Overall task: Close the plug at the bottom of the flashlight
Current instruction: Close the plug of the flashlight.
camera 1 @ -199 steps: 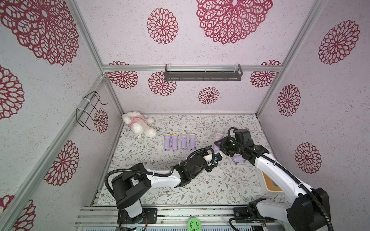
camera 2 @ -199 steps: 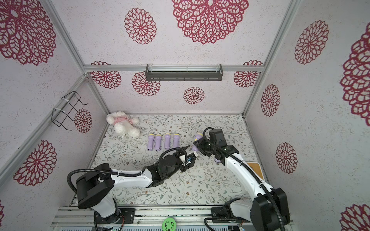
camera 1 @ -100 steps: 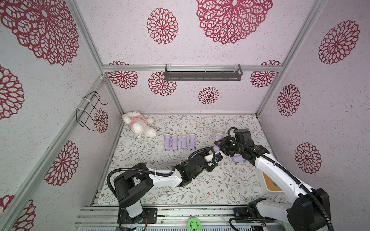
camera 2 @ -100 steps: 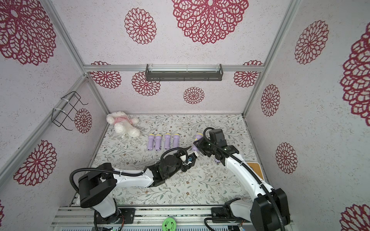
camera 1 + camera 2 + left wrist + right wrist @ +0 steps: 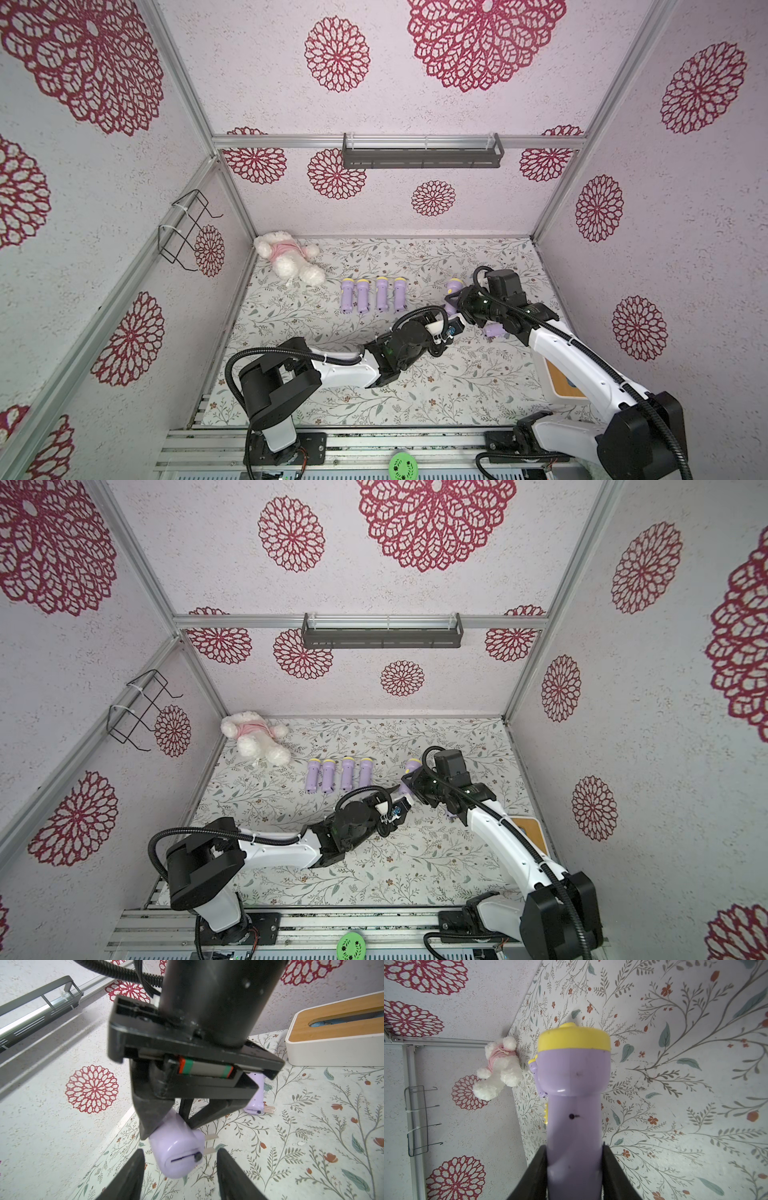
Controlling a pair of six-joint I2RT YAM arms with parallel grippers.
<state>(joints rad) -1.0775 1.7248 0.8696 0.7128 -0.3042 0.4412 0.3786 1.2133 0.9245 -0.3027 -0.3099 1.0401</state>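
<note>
- My left tool (image 5: pixel 179 1151) is spread, one finger on each side of the flashlight (image 5: pixel 176 1140) at its butt end. As far as I can tell from the wrist view, it touches nothing. If I squeeze from here, the finger on the plug's side may catch the tips of the prongs rather than their flat faces. That would bend them instead of folding them in.
- The plug (image 5: pixel 210 1150) is open: two flat metal prongs stand straight out of the side of the base. A push off the hinge line could leave it jammed half-folded.
- My push would land at the very end, while the grip sits higher on the handle. That leverage could swivel the flashlight or slide it out, dropping it on the worktop (image 5: pixel 415 386).
- My right tool (image 5: pixel 574 1146) is pinching the handle, a finger pressed on either side. Both top views show it close to my left tool, so a careless reach could knock the two together.
- The flashlight is smooth lilac plastic, with a narrow handle, a wider head and a yellow cap. There is a dark screw on the handle and a slot in the rounded base.
- It hangs between my two tools, seemingly clear of the worktop and to the right of the row of four (image 5: pixel 372 295). A spare one (image 5: pixel 255 1103) lies to the right of it with its prongs out.
</note>
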